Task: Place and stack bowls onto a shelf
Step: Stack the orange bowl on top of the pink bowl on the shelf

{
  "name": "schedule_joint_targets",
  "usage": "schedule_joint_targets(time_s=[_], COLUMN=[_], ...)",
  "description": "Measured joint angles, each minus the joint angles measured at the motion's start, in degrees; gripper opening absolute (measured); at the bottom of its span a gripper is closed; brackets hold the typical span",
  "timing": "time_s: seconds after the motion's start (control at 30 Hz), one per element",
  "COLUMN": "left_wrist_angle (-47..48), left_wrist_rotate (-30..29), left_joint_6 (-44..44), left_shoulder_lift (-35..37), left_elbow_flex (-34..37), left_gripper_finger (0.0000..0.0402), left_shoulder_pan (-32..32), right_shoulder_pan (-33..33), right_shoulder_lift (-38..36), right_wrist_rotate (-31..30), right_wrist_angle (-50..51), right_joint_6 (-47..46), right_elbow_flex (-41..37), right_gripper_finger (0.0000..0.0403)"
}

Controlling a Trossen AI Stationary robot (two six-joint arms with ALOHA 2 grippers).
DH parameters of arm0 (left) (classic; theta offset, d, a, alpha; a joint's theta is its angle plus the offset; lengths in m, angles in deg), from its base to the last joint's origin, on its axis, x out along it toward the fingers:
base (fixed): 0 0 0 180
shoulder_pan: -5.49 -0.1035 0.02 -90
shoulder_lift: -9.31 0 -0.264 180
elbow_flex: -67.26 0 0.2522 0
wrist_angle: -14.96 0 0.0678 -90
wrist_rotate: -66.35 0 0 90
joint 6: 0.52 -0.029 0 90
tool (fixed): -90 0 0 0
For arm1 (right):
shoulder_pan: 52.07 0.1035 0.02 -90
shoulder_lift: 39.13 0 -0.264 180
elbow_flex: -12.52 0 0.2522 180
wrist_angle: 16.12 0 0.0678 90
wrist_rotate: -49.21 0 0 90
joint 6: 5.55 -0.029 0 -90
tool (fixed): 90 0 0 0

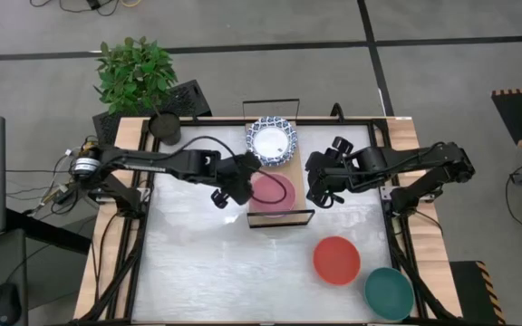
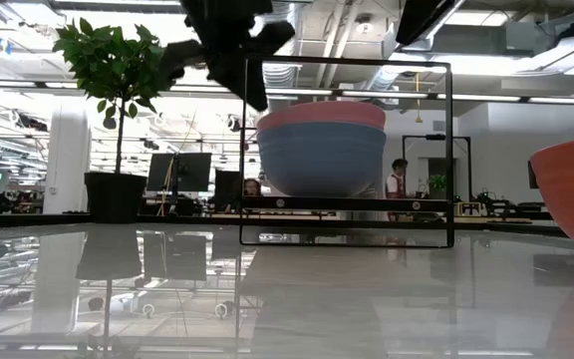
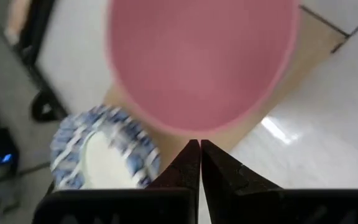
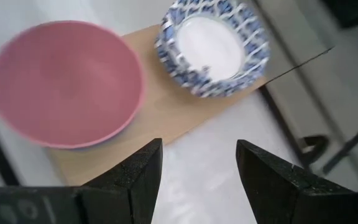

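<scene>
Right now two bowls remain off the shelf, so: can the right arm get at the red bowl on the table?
Probably yes. The red bowl sits alone on open table, apart from the dark green bowl; the right gripper, jaws open, hovers beside the shelf with nothing between.

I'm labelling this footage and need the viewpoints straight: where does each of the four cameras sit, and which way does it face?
High: overhead, straight down; both arms, left gripper, right gripper, shelf.
Low: table height, level across; pink bowl nested in blue bowl; arms enter above.
Left wrist: on left arm, shut fingers, above pink bowl.
Right wrist: on right arm, open fingers, facing shelf.
Both wrist views share the pink bowl and patterned bowl.
</scene>
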Motion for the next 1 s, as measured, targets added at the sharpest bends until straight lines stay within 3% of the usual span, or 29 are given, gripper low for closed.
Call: schedule_joint_targets(time_s=[0.17,0.43,0.6,0.8,1.0], left_wrist_angle=[0.57,-0.97,-0.91,3.22,6.32], left_wrist_rotate=[0.01,12.74,14.3,14.36,15.16], left_joint_6=[5.02,16.04,19.92,22.77,25.23], left_shoulder_lift=[6.66,17.7,20.55,20.63,19.81], left_elbow_flex=[0.0,-0.09,0.17,0.24,0.33], left_gripper_finger=[0.0,0.0,0.0003,0.0044,0.0097], left_shoulder_pan=[-0.02,-2.12,-2.71,-2.38,-2.38], right_shoulder_pan=[2.02,10.43,13.52,14.61,16.08], right_shoulder_lift=[-0.02,-0.02,0.02,0.02,0.02], right_wrist_rotate=[6.83,20.03,25.66,31.39,31.98], right_wrist_angle=[0.11,-1.56,-6.63,-7.89,-7.96], right_joint_6=[-8.45,-29.76,-37.87,-39.53,-35.51], right_elbow_flex=[-2.04,-13.28,-21.65,-26.19,-27.31], right_gripper_finger=[0.023,0.023,0.023,0.023,0.023])
